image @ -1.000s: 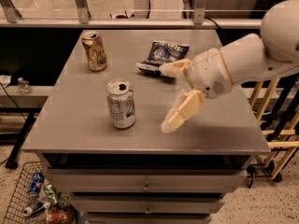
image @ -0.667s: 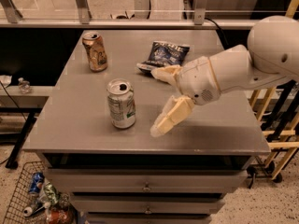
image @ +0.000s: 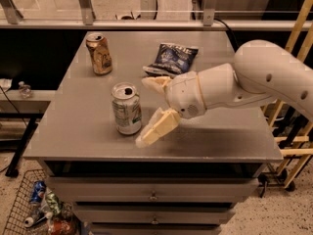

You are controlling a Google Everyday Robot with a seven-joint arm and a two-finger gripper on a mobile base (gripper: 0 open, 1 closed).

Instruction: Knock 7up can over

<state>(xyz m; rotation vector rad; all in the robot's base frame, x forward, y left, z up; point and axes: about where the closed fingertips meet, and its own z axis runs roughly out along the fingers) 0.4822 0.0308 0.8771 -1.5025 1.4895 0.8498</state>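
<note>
The 7up can (image: 126, 108), silver-white with green print, stands upright near the front left of the grey table (image: 220, 141). My gripper (image: 149, 110) is open just to the right of the can, at can height. One cream finger (image: 155, 83) points toward the can's top. The other finger (image: 156, 129) hovers above the table at the can's front right. The can sits at the mouth of the open fingers. I cannot tell whether a finger touches it.
A brown-gold can (image: 100, 54) stands at the back left of the table. A dark blue chip bag (image: 171, 58) lies at the back middle, behind my wrist. A wire basket with bottles (image: 34, 209) sits on the floor at the left. A wooden frame (image: 293, 126) stands to the right.
My gripper has moved left across the table and now has its open fingers right beside the 7up can. The can still stands upright in the same place.
</note>
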